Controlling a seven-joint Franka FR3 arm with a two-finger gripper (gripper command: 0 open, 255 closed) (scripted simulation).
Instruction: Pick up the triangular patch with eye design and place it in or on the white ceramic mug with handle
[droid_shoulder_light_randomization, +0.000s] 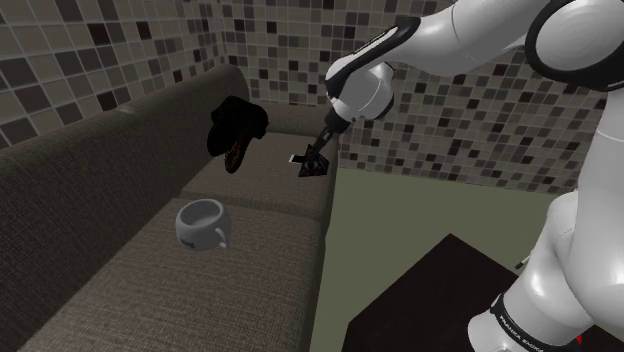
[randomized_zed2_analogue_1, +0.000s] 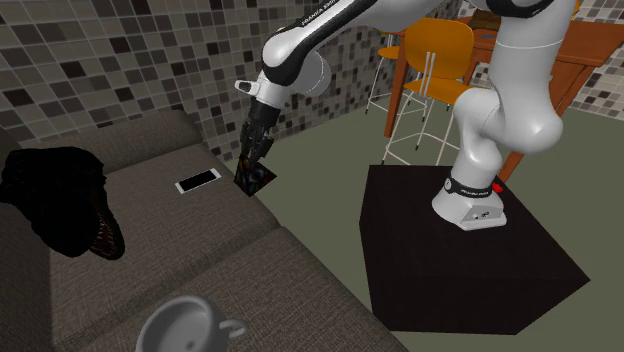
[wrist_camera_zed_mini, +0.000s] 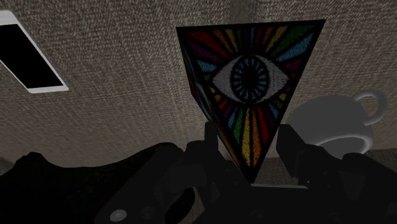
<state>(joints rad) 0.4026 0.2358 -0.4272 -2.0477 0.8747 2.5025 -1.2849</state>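
Arm extended from the stand at the shoulder view's lower right, its forearm sloping down to frame centre, where the gripper (droid_shoulder_light_randomization: 314, 160) points down at the far end of the sofa (droid_shoulder_light_randomization: 120, 190) seat. The fingers pinch the narrow tip of the triangular eye patch (wrist_camera_zed_mini: 251, 83), held just above the cushion. The white mug (droid_shoulder_light_randomization: 201, 224) sits on the seat, left of centre.

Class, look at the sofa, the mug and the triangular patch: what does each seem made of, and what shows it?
Sofa: woven cloth, matte; a coarse weave shows. Mug: plain grey-white, smooth, perhaps ceramic; unclear. Patch: pyramid-like block, printed colours; material uncertain.
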